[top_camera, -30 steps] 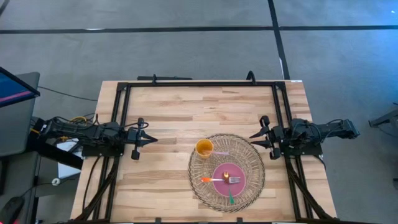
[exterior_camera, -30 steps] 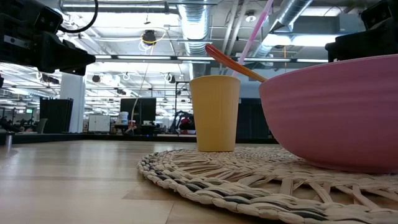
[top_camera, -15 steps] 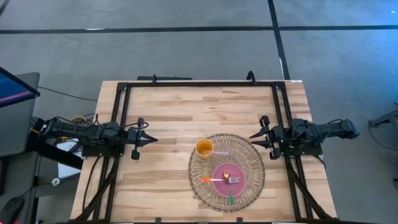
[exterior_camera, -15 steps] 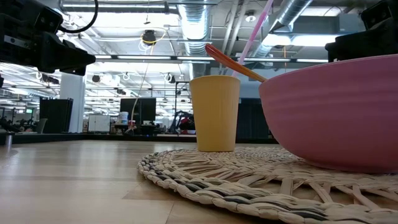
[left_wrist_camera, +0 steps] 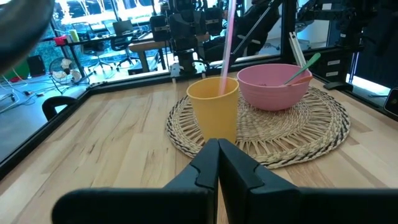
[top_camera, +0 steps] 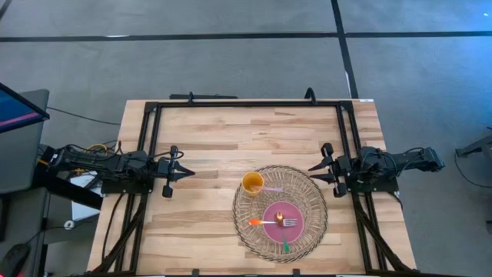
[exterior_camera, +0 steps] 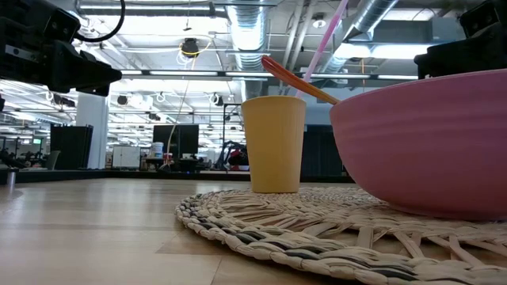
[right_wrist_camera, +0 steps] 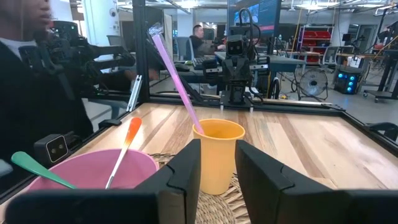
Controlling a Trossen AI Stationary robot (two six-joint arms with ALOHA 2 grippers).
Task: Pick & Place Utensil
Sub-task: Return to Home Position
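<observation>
A yellow cup [top_camera: 252, 183] stands on the far-left part of a round woven mat [top_camera: 307, 192], with a pink utensil [right_wrist_camera: 174, 74] leaning in it. A pink bowl [top_camera: 283, 219] sits on the mat nearer the table's near edge. An orange-handled fork and a green utensil rest in the bowl, handles over its rim. My left gripper [top_camera: 187, 173] hovers shut, left of the mat. My right gripper [top_camera: 311, 171] hovers open at the mat's far-right edge, pointing at the cup [right_wrist_camera: 217, 155].
Black frame rails [top_camera: 246, 104] run along the table's far, left and right sides. Bare wood lies between the left gripper and the mat, and across the far half of the table. In the low view the bowl [exterior_camera: 428, 150] fills the right side, with the cup [exterior_camera: 273, 146] behind it.
</observation>
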